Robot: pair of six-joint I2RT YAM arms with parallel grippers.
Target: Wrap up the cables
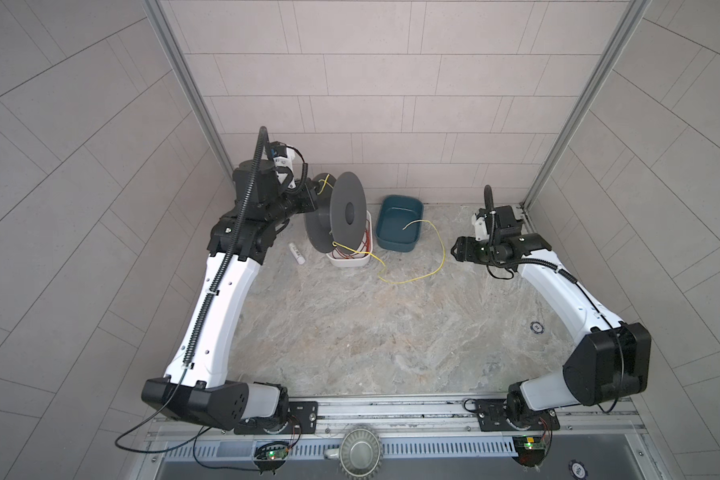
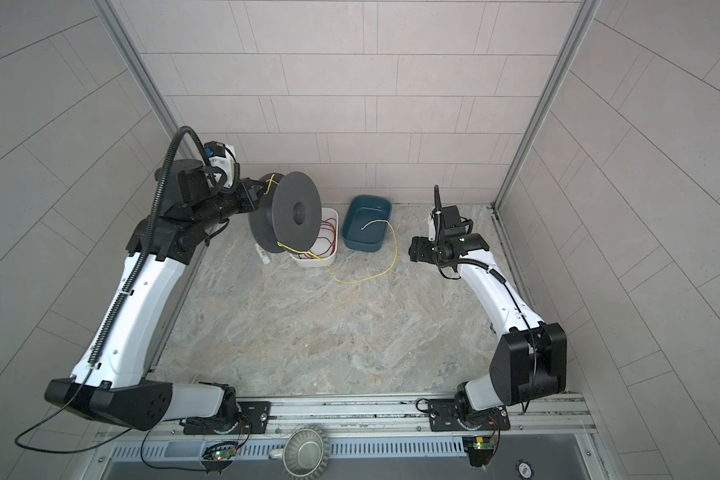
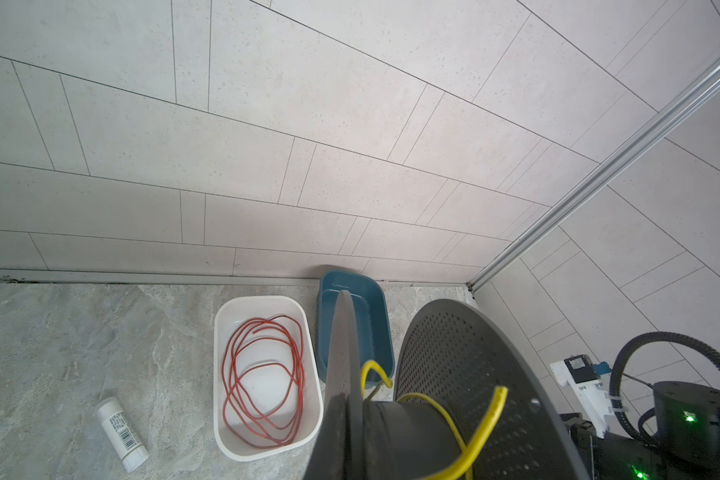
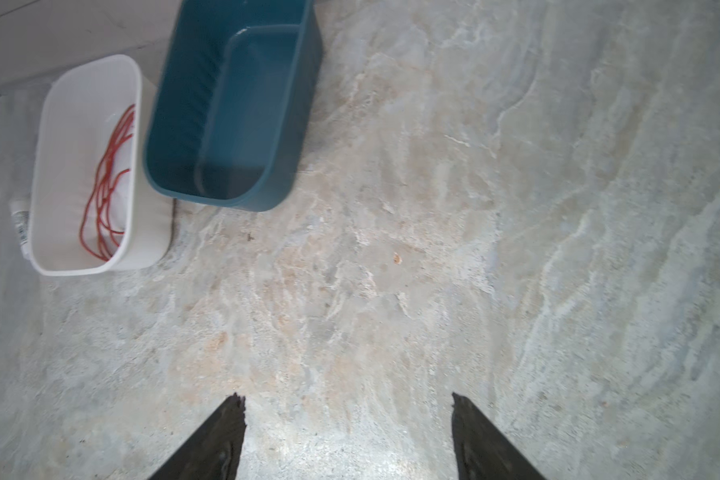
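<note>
Yellow cable (image 1: 443, 253) is only just started on the grey spool (image 1: 348, 208). A short bit is on the core, and the rest drops off the spool's lower edge and crosses the rim of the white tray (image 1: 350, 266). From there it hangs in one loose loop above the tabletop just past centre toward 12 o'clock. It then rises to a free end hanging over the blue tray (image 1: 395, 249).

My left gripper (image 1: 313, 194) is mostly hidden behind the spool at about 11 o'clock. It is clamped tight and carries the spool raised above the white tray. My right gripper (image 4: 346, 399) sits at about 2 o'clock with its fingers spread wide and nothing between them.

I judge the step in hand to be a re-grasp of the slack. I should come in low from 3 o'clock and pinch the cable where it hangs in the air, closing fully because it is so thin. Then I keep light tension and steer it between the flanges as the spool turns. A hard pull could snag it on the white tray's rim or disturb the red wire (image 3: 300, 365) coiled inside.

Room is tight at 12 o'clock, where both trays sit close to the back wall. A small white tube (image 1: 297, 253) lies just beside the white tray at 10 o'clock. From centre down to 6 o'clock the tabletop is open, so that is where I would swing.
</note>
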